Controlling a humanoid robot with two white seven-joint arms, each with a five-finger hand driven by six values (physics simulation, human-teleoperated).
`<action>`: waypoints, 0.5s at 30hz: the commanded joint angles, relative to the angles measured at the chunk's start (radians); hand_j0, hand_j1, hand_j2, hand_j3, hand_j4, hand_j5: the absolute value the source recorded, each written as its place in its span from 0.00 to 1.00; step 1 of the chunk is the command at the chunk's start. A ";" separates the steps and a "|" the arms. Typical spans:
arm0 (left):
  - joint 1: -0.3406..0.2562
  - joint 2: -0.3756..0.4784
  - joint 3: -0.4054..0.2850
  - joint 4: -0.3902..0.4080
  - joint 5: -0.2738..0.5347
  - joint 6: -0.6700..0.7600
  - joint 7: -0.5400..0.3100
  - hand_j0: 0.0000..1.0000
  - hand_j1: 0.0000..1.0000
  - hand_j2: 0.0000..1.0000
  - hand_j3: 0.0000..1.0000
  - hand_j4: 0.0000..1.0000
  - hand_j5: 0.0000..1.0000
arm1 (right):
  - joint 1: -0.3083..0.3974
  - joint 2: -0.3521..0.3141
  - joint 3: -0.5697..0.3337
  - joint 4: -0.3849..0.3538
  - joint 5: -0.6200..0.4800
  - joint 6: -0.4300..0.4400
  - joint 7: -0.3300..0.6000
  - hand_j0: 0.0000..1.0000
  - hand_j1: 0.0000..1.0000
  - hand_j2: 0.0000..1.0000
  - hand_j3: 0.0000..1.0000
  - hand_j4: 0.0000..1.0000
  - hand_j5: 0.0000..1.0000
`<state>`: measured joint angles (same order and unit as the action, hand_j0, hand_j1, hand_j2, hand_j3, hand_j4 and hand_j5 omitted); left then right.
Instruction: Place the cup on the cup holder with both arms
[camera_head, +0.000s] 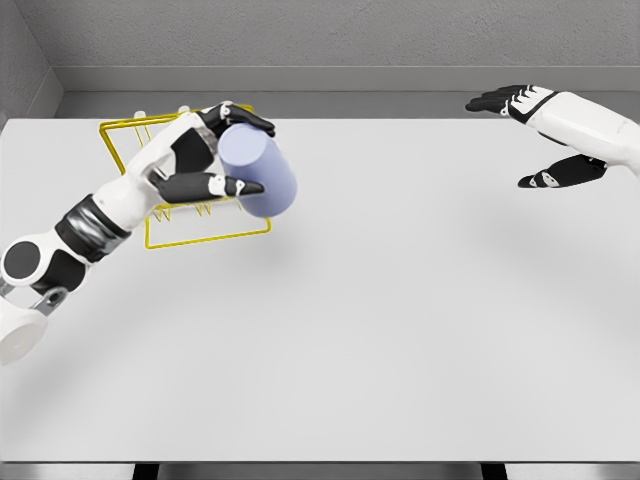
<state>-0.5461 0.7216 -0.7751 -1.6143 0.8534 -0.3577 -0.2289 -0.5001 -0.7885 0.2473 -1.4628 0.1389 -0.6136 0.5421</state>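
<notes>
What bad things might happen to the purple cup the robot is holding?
1. The left hand holds the cup tilted, with just fingers and thumb around it, so it might slip and roll off across the table.
2. The cup sits right at the thin yellow wire holder; it might bump the wires and push the holder.
3. The right hand is far off and open, so it cannot catch it.

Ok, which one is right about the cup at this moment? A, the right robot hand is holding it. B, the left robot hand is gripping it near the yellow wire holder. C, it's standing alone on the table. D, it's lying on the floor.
B: the left robot hand has its fingers wrapped around the pale blue cup, just over the yellow wire cup holder, while the right robot hand hangs open far off.
</notes>
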 joint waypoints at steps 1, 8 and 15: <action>0.000 0.001 0.005 0.013 0.012 0.000 0.000 0.57 0.57 0.57 0.57 0.57 0.57 | 0.000 -0.001 0.000 -0.001 -0.007 0.003 -0.001 1.00 1.00 1.00 1.00 1.00 1.00; -0.023 -0.001 0.005 0.036 0.018 0.002 0.000 0.57 0.57 0.57 0.57 0.57 0.57 | 0.000 -0.001 0.000 -0.001 -0.007 0.003 -0.001 1.00 1.00 1.00 1.00 1.00 1.00; -0.031 -0.001 0.005 0.063 0.026 0.002 0.000 0.57 0.57 0.57 0.57 0.57 0.57 | 0.000 -0.001 -0.002 -0.001 -0.008 0.003 -0.002 1.00 1.00 1.00 1.00 1.00 1.00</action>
<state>-0.5783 0.7208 -0.7708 -1.5594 0.8721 -0.3561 -0.2288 -0.5001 -0.7887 0.2468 -1.4646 0.1375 -0.6136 0.5410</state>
